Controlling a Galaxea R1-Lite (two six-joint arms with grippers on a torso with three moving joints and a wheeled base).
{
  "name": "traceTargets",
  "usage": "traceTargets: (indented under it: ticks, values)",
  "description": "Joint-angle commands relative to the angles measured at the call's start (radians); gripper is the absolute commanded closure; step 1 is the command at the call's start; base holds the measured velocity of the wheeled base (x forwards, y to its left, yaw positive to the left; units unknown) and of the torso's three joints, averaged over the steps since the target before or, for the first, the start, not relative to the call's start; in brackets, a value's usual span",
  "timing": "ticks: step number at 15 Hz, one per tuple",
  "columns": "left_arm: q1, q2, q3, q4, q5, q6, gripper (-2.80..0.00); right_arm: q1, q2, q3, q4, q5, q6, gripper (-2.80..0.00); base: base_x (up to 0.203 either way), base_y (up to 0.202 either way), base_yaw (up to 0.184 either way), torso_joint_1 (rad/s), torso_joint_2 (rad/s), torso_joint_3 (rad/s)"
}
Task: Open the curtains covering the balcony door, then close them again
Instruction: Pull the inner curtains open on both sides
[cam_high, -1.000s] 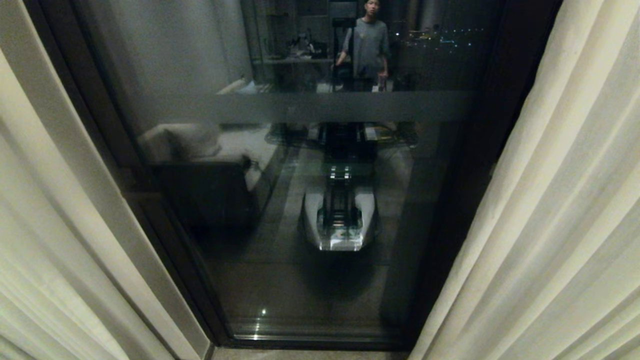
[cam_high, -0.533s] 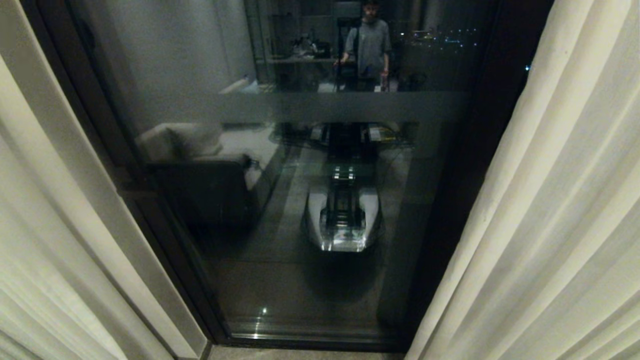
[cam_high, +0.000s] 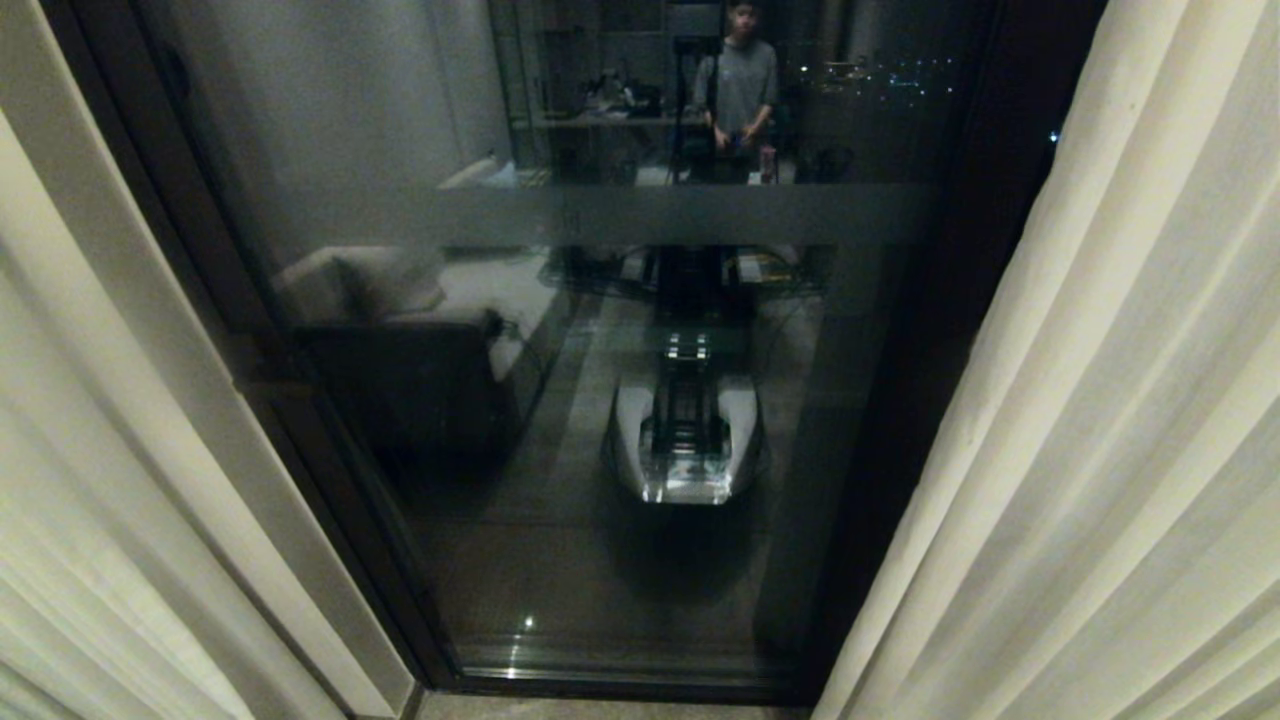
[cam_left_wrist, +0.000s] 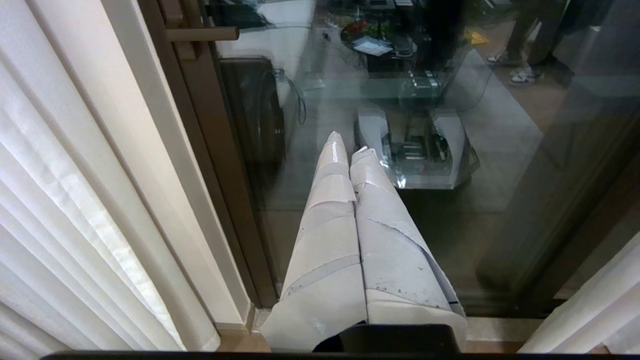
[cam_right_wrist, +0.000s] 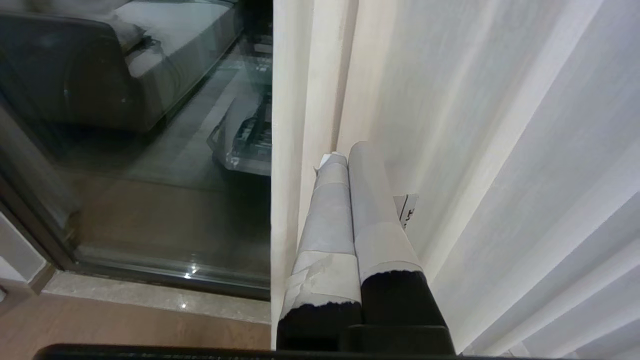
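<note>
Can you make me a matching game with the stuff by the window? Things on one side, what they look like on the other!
Things:
1. curtains
2. balcony door
3. left gripper
4. frosted band

Descriptions:
A. shut, in front of the glass
B. cream, pulled aside to both sides
C. pale stripe across the pane
D. dark frame, uncovered glass

Pairs: 1-B, 2-D, 3-A, 4-C
</note>
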Motion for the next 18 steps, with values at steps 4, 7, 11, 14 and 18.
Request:
traceTargets:
  ticks: [4, 7, 11, 14, 18]
  values:
    - [0.000, -0.001, 0.000, 0.000, 0.000, 0.000, 0.00, 0.001, 0.002, 0.000, 0.000, 0.001, 0.000, 0.00, 0.000, 0.000, 0.000, 0.000, 0.00, 0.000]
    - [0.000, -0.001, 0.000, 0.000, 0.000, 0.000, 0.00, 0.001, 0.001, 0.000, 0.001, 0.001, -0.004, 0.00, 0.000, 0.000, 0.000, 0.000, 0.00, 0.000]
    - [0.000, -0.001, 0.000, 0.000, 0.002, 0.000, 0.00, 0.000, 0.030, 0.000, 0.002, 0.001, -0.001, 0.00, 0.000, 0.000, 0.000, 0.000, 0.00, 0.000]
    - [0.000, -0.001, 0.000, 0.000, 0.002, 0.000, 0.00, 0.001, 0.172, -0.018, -0.008, 0.002, -0.001, 0.00, 0.000, 0.000, 0.000, 0.000, 0.00, 0.000]
    - [0.000, -0.001, 0.000, 0.000, 0.002, 0.000, 0.00, 0.001, 0.428, -0.196, -0.028, 0.053, 0.020, 0.00, 0.000, 0.000, 0.000, 0.000, 0.00, 0.000]
